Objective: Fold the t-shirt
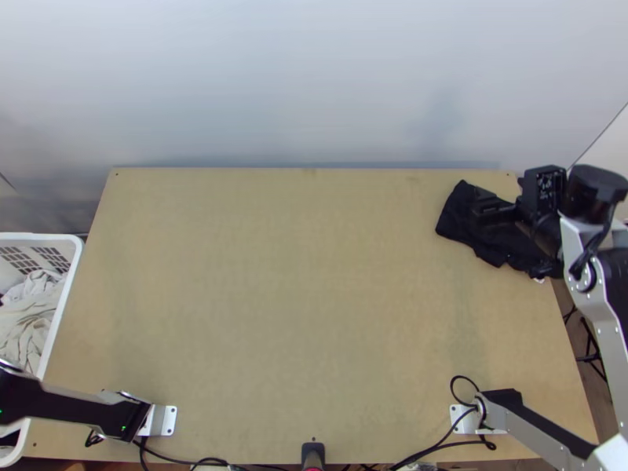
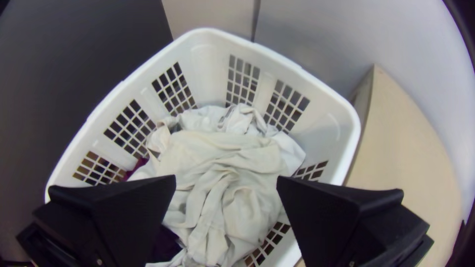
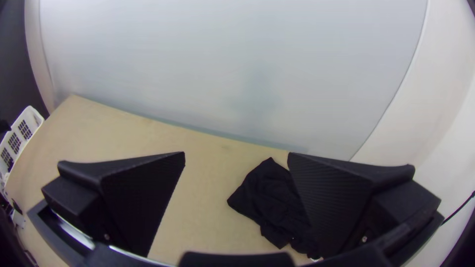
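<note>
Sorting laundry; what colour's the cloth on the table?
The cloth is black, clearest in the right wrist view.

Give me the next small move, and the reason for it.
Probably lower the left gripper toward the pale cloth in the basket: its open fingers hang above that heap, while the black cloth lies by the table's far right corner, perhaps set aside.

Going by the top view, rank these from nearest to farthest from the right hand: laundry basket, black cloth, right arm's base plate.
From the right hand:
1. Black cloth: right by the hand, bunched toward the table's far right corner.
2. Right arm's base plate: near edge, right side.
3. Laundry basket: off at the table's left side.
</note>
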